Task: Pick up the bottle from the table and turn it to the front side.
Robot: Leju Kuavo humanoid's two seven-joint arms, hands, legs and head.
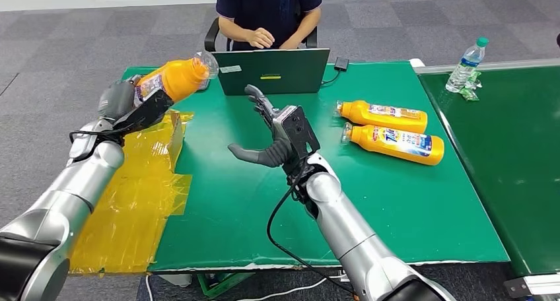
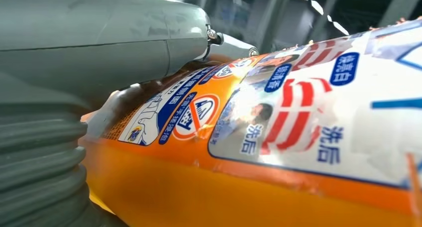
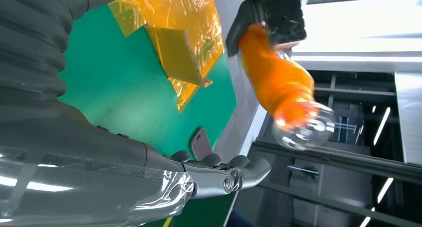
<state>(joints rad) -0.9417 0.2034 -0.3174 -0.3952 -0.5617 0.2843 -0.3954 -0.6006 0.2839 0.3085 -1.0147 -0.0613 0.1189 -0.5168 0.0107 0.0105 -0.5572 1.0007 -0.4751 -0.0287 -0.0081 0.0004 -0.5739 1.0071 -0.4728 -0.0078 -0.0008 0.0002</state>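
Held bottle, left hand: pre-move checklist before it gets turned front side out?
1. Grip: left hand holds the orange bottle by its lower body, lifted off the table: ok.
2. Right hand free, fingers apart, holds nothing: ok.
3. Gap between right hand and bottle: apart, clear: ok.
4. Label side facing front: cannot tell.
5. Cap tight: cannot tell.
6. Laptop near the cap end: not ok, watch the swing.
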